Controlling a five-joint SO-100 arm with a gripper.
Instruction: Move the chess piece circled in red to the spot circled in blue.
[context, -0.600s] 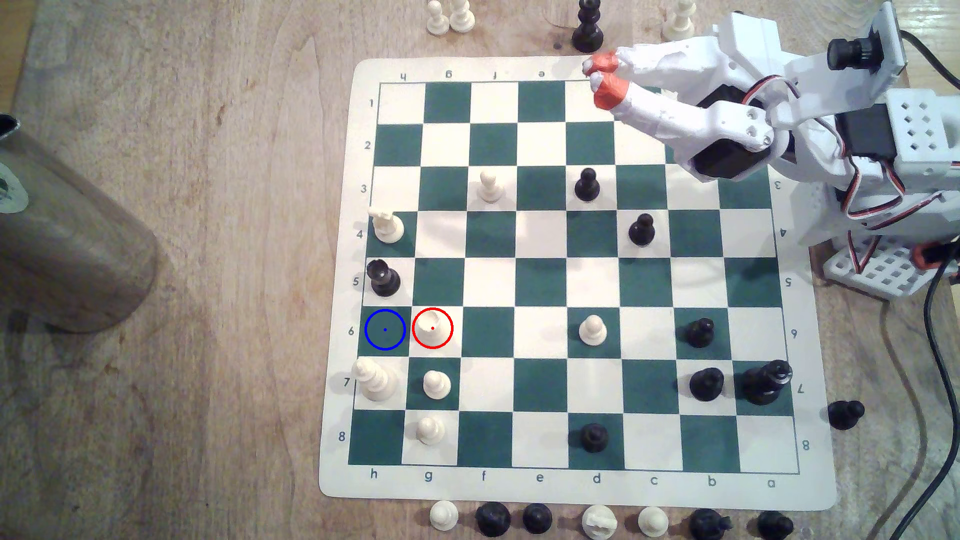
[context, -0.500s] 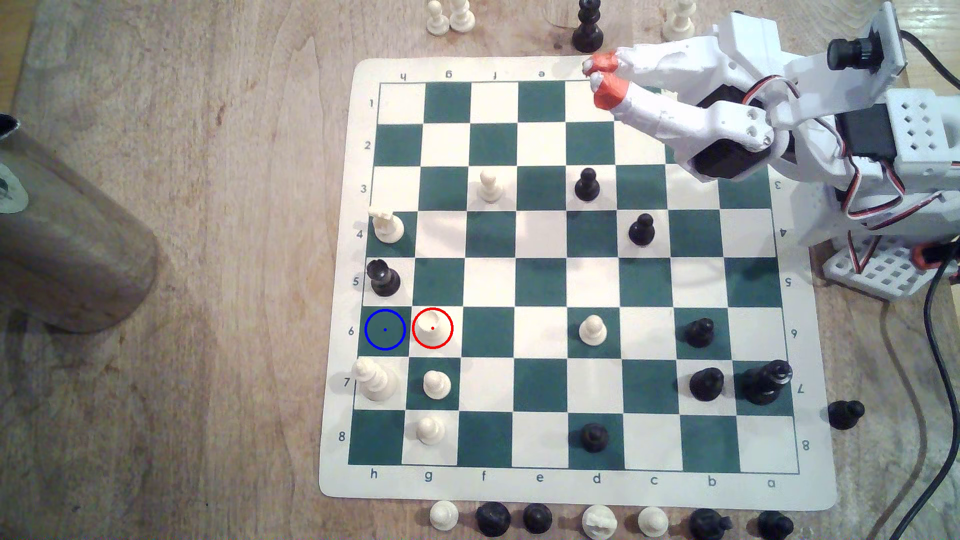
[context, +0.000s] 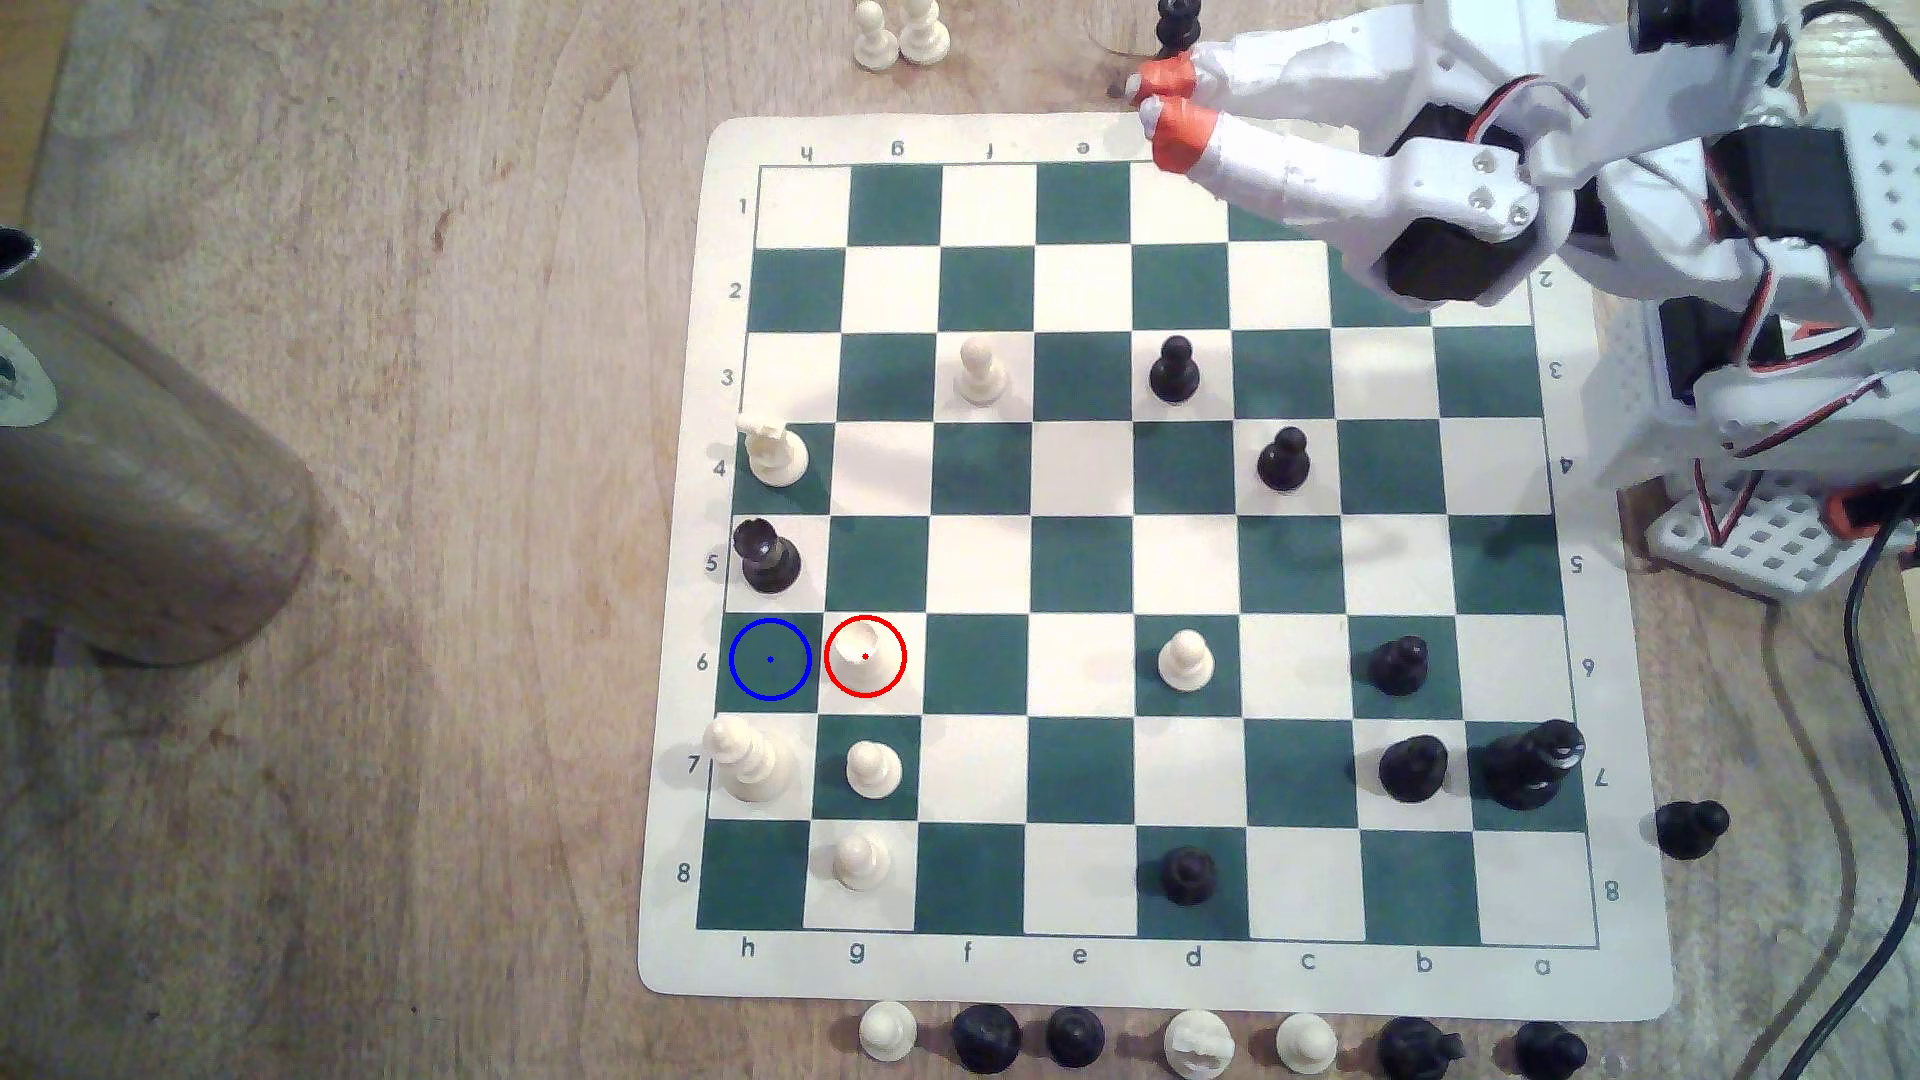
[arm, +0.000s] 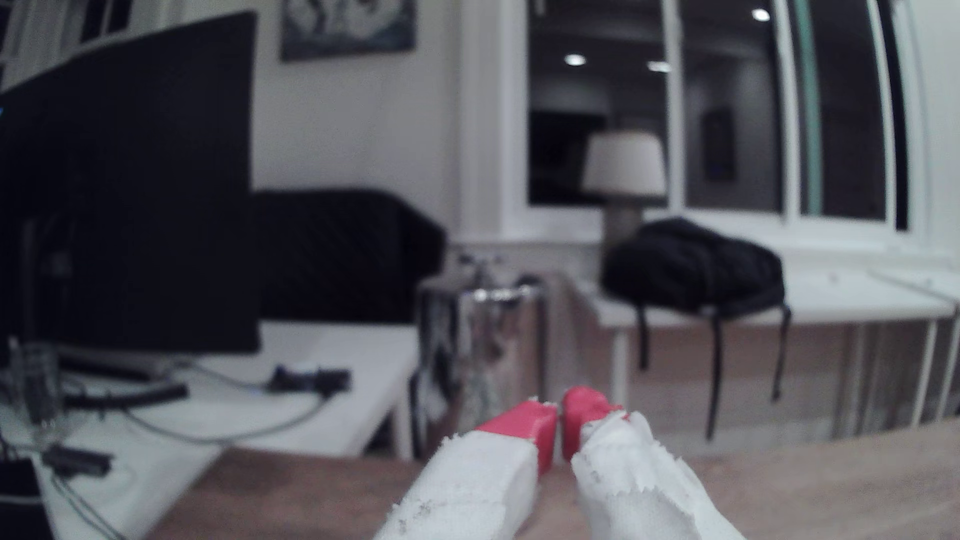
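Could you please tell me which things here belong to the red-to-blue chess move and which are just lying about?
Belongs to the job:
chess piece ringed red
spot ringed blue, beside it
gripper, jaws closed, empty

Lying about:
white pawn
black pawn
metal cylinder
backpack

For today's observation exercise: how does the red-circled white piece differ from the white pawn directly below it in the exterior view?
The chess piece stands on a white square inside a red ring; the white pawn stands on a green square, unmarked. The chess piece's top looks small, the white pawn's round. Both are cream-white and upright in file g.
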